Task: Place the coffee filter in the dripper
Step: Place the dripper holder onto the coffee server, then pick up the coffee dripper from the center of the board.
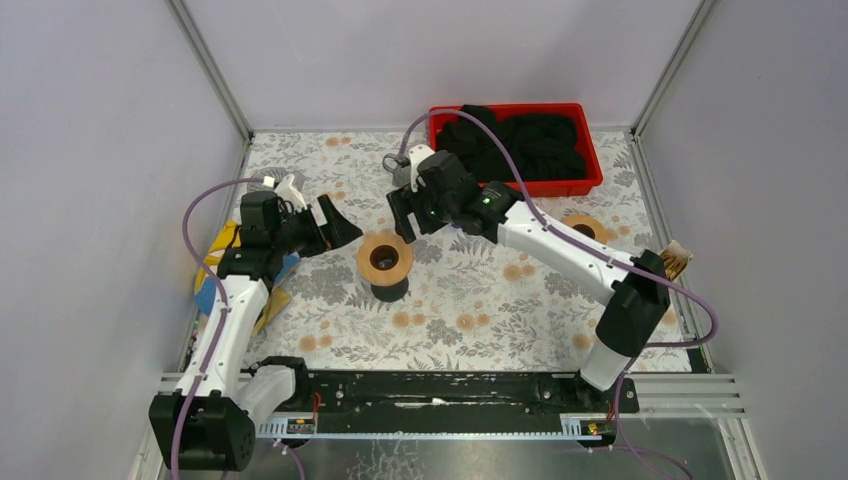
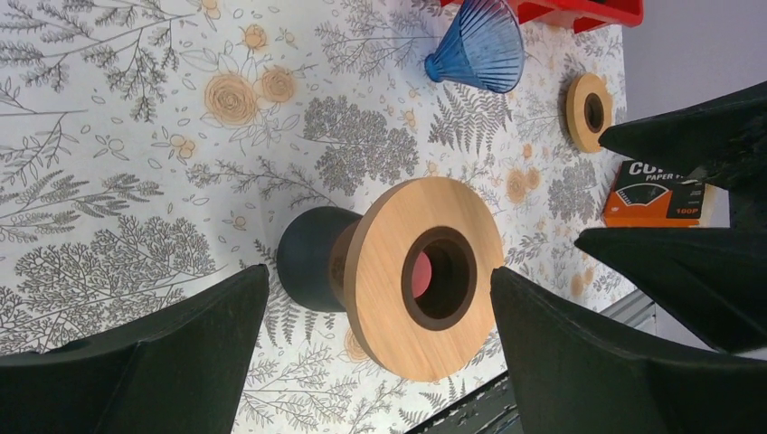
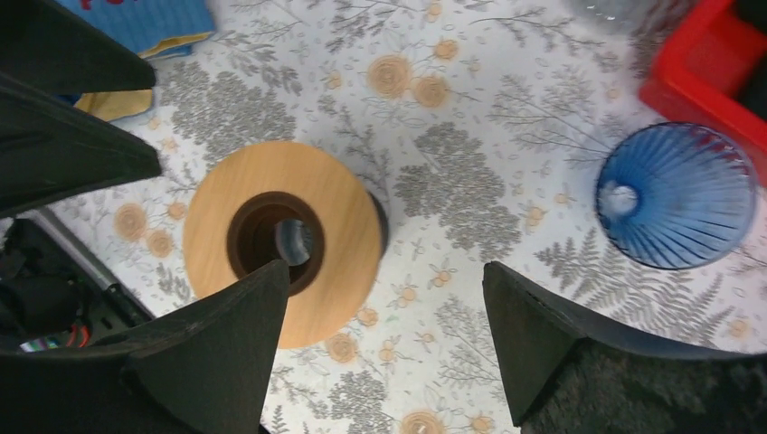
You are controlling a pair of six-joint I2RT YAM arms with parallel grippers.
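**Top external view.** The wooden stand (image 1: 385,262), a wooden disc on a black base, stands upright near the middle of the table (image 1: 480,310). The left end effector (image 1: 336,226) hangs just left of the stand, fingers spread wide with nothing between them. The right end effector (image 1: 404,220) hangs just behind the stand, also open and empty. The filter box (image 1: 678,260) lies well to the right of the stand, at the table edge. A second wooden ring (image 1: 585,228) lies between the stand and the box. A red bin (image 1: 560,186) holding black cloth sits well behind the stand, to its right.

**Left wrist view.** The open fingers frame the stand without touching it. The blue dripper (image 2: 478,45) stands mouth up beyond the stand, near the red bin.

**Right wrist view.** The open fingers frame the table just beside the stand. The dripper sits apart from the stand, beside the bin. A single coffee filter cannot be made out in any view; only the box shows.
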